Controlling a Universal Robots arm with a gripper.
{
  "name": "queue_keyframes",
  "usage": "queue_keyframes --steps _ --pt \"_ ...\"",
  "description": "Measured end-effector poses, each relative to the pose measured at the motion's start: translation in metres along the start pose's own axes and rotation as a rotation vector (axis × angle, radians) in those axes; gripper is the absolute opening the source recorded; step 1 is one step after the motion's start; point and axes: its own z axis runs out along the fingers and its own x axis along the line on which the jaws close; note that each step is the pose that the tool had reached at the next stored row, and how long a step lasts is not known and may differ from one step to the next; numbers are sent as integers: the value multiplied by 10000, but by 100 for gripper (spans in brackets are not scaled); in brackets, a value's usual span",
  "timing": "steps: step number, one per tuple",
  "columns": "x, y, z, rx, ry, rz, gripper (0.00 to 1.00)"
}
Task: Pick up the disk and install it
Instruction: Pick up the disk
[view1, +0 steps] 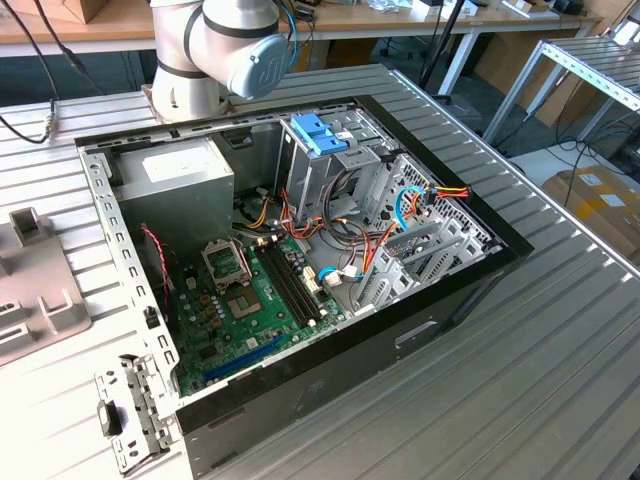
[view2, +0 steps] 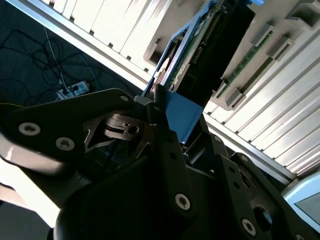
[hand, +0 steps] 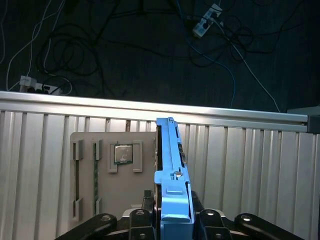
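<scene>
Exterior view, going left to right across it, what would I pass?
Grey fixture plate, grey power supply box with a white label, blue drive latch, red and yellow cable bundle, cardboard box.

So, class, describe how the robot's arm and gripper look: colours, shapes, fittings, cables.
The arm is a chunky silver-grey tube with rounded joints. One joint ends in a pale blue round cap bearing a logo. A thin blue cable runs beside it. In the first wrist view, the gripper is matt black, built from flat angular link plates fastened with round silver screw heads.
</scene>
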Motion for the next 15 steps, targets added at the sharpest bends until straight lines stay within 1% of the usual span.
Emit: queue_keyframes --steps 2,7,12,15 --pt "4 1 -17 1 -1 1 37" --pt "8 1 -100 0 -1 0 37" --pt "1 2 -246 1 -5 0 37" --pt "-2 3 -306 0 -4 0 37"
